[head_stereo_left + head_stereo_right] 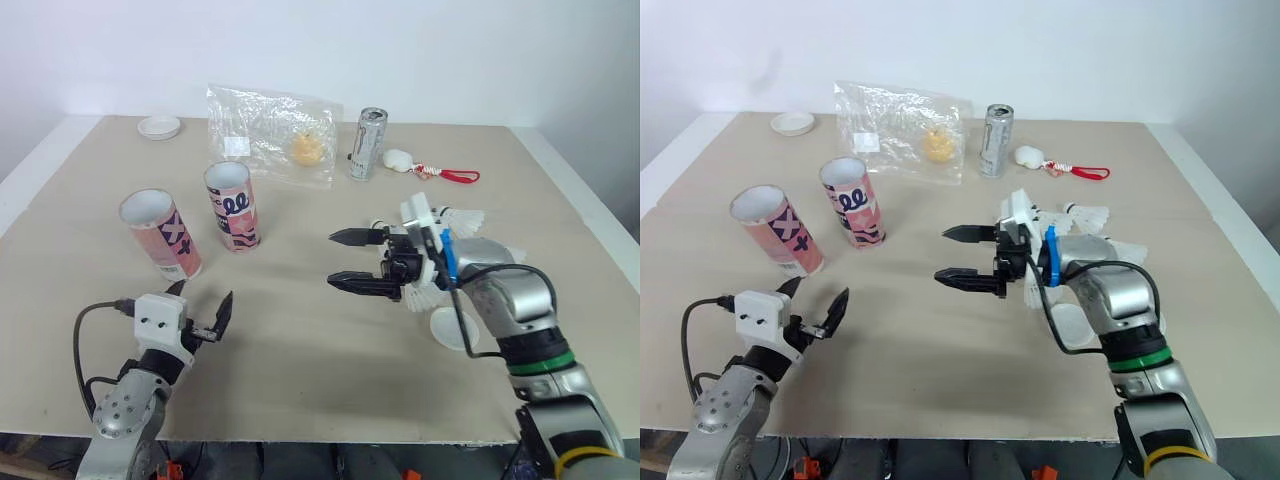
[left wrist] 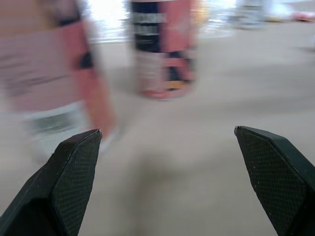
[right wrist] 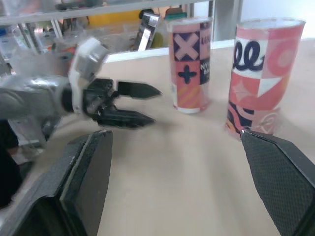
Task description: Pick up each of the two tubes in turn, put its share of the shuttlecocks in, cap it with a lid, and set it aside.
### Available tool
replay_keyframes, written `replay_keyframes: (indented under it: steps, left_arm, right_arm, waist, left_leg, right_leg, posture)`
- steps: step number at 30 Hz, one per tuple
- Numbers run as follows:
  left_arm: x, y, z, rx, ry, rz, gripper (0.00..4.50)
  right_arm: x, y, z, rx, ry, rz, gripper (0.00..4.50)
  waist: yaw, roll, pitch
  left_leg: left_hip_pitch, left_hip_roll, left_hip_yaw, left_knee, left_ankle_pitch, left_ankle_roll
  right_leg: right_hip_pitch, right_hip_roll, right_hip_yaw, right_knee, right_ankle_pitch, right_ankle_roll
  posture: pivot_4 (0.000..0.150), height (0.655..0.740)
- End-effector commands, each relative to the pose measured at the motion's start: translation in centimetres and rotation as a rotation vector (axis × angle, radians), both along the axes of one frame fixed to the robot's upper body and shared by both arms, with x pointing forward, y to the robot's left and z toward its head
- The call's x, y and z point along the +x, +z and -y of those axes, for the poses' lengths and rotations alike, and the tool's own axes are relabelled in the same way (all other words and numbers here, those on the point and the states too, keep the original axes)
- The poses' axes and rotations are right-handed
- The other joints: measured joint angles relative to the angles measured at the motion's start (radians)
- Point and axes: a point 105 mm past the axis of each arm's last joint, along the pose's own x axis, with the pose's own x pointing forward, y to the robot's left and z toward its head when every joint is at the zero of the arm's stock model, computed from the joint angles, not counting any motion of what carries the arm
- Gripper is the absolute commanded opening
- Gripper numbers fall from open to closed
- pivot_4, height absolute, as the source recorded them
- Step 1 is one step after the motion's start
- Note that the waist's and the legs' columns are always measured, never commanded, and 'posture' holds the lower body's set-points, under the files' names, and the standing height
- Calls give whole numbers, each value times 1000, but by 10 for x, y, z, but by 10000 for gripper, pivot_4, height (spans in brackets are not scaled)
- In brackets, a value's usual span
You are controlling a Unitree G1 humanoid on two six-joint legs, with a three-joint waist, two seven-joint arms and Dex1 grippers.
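Note:
Two pink patterned tubes stand open-topped on the left of the table: both upright [image 1: 232, 205]. My left gripper [image 1: 204, 296] hovers low near the front edge, just in front of the nearer tube, open and empty. My right gripper [image 1: 332, 259] is at mid-table, pointing left toward the tubes, open with nothing between its fingers. White shuttlecocks [image 1: 462, 216] lie behind and beside the right wrist. A white lid [image 1: 452, 328] lies under the right forearm, and another lid [image 1: 160, 126] sits at the far left. The right wrist view shows both tubes [image 3: 263, 78] and the left gripper [image 3: 140, 104].
At the back lie a clear plastic bag [image 1: 275, 130] with a yellow item, a silver can [image 1: 367, 145], and a white object with a red cord [image 1: 440, 170]. The table's front edge runs just below the left gripper.

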Motion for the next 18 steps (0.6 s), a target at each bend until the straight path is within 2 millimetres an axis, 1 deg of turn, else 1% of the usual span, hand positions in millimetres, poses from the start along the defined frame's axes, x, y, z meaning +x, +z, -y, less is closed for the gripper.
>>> replay_keyframes:
  steps: [1, 3, 9, 15, 18]
  left_arm:
    - [2, 17, -15, -12, 131, 63, 45000]
    - [5, 18, -21, -32, 165, 67, 45000]
    - [15, 20, -28, -33, 160, 60, 45000]
    - [28, 15, -41, -42, 168, 36, 45000]
    - [34, 12, -44, -49, 169, 20, 45000]
  right_arm:
    - [7, 11, -1, 25, 6, 81, 44358]
    - [9, 11, -3, 37, 14, 94, 44358]
    - [12, 13, -5, 35, 40, 178, 44358]
    - [14, 10, -7, 22, 41, 206, 44358]
    - [13, 8, -8, 17, 43, 209, 44358]
  waist:
    - [0, 0, 0]
    - [0, 0, 0]
    - [-1, 0, 0]
    - [-1, 0, 0]
    - [-1, 0, 0]
  left_leg:
    - [0, 0, 0, 0, 0, 0]
    - [0, 0, 0, 0, 0, 0]
    - [0, 0, -1, 0, 0, 0]
    - [0, 0, -1, 0, 0, 0]
    - [0, 0, -1, -1, 0, 0]
  right_leg:
    - [0, 0, 0, 0, 0, 0]
    - [0, 1, 0, 0, 1, 0]
    - [0, 1, 0, 0, 1, 0]
    - [0, 1, 0, 0, 1, 0]
    - [0, 1, 0, 0, 1, 0]
  posture:
    - [1500, 7400]
    - [1500, 7400]
    - [1500, 7400]
    - [1500, 7400]
    - [1500, 7400]
